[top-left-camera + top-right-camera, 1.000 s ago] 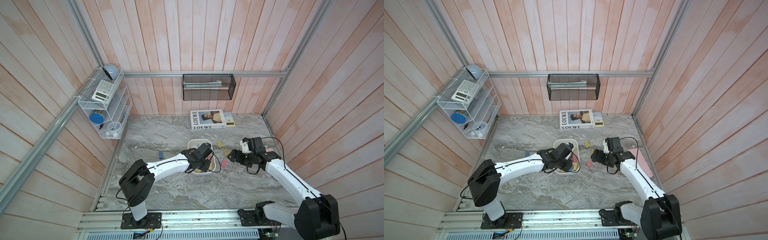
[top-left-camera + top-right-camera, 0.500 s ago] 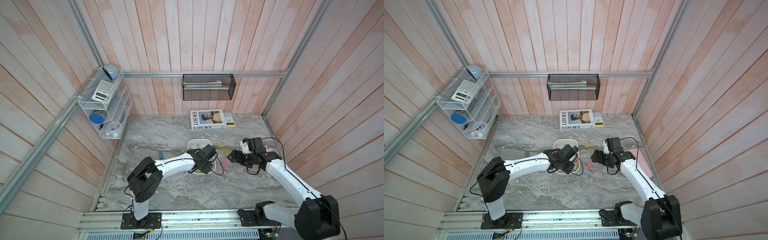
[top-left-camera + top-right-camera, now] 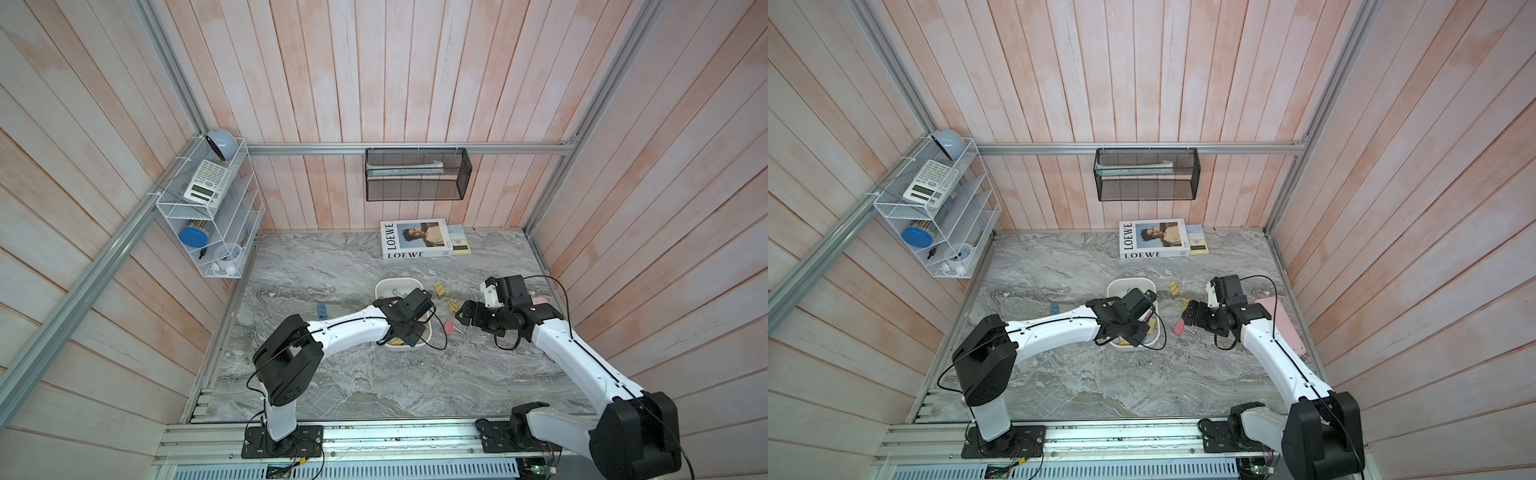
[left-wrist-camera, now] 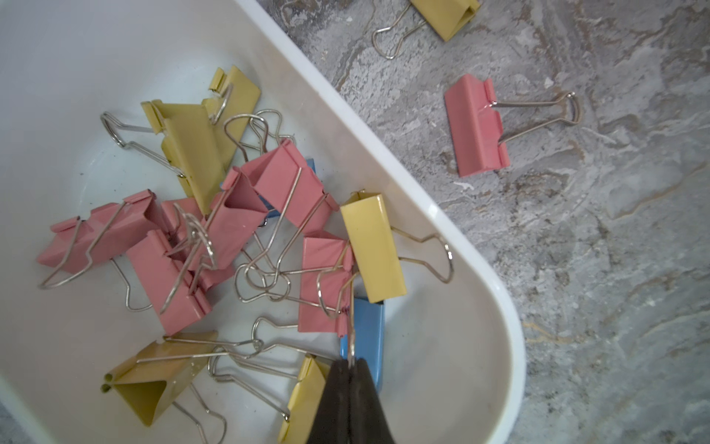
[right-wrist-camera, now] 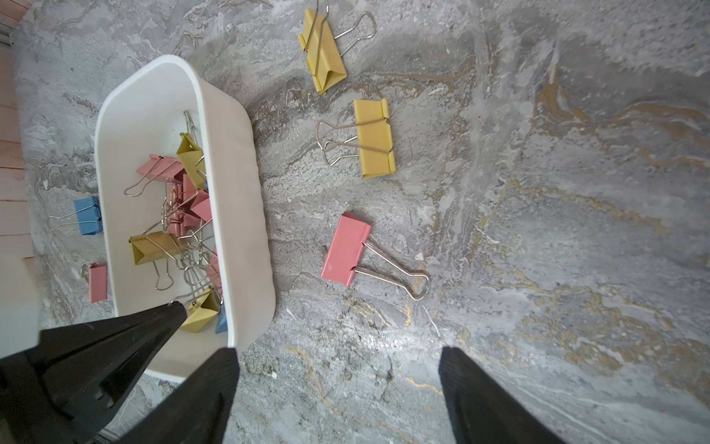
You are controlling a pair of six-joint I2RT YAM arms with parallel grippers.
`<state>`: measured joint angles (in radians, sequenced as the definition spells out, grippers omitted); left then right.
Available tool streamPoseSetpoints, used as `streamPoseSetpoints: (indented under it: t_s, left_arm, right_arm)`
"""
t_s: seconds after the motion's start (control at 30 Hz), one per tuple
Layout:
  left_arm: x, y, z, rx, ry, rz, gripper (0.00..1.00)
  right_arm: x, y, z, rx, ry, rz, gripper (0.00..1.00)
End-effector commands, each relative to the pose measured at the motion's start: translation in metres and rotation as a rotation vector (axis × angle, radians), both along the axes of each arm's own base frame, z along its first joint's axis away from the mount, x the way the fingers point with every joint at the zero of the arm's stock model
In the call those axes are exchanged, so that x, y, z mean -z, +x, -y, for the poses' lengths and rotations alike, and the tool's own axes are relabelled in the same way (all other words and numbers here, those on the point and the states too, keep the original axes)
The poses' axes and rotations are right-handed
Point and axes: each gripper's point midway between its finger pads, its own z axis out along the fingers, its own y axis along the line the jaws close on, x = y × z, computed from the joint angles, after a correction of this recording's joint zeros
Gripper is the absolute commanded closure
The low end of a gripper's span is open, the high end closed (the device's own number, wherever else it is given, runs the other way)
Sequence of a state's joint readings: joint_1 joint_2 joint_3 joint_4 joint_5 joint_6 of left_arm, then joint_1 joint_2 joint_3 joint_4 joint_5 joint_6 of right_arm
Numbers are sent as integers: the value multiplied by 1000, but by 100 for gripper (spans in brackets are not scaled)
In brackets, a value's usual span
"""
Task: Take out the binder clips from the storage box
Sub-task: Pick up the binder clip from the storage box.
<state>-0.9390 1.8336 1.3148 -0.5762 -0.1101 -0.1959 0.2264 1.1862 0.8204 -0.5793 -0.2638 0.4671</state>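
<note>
The storage box [image 3: 392,286] sits just below the middle of the frame in both top views, on the marble desk [image 3: 332,257]. It holds a tangled heap of pink, yellow and blue binder clips [image 4: 238,215]. The left gripper [image 4: 349,369] dips into the box's lower end, pinched together on a silver wire handle [image 4: 350,338]. I cannot tell which clip owns that handle. Right of the box, yellow clips [image 5: 374,138] and a pink clip [image 5: 345,250] lie on the desk, and a blue clip [image 3: 321,311] lies left of it. The right gripper [image 5: 338,351] hovers near the pink clip, spread wide and empty.
</note>
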Motion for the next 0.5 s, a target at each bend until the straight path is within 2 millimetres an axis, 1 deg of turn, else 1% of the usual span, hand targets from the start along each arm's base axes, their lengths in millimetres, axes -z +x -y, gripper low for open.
streamPoseSetpoints:
  t_s: [0.0,0.2,0.4,0.47]
  left_arm:
    - [-28,2,-2,-22,-33,49,100]
    - [-62,6,-14,-87,-118,112,100]
    - [-82,11,-34,-173,-208,112,100]
    - [-89,14,-43,-211,-250,119,100]
  right_arm:
    - [-14,4,-3,-3,19,24,11]
    - [-19,7,-9,-19,40,34,11]
    - [-28,10,-23,-62,44,59,10]
    - [-31,11,-30,-85,40,70,5]
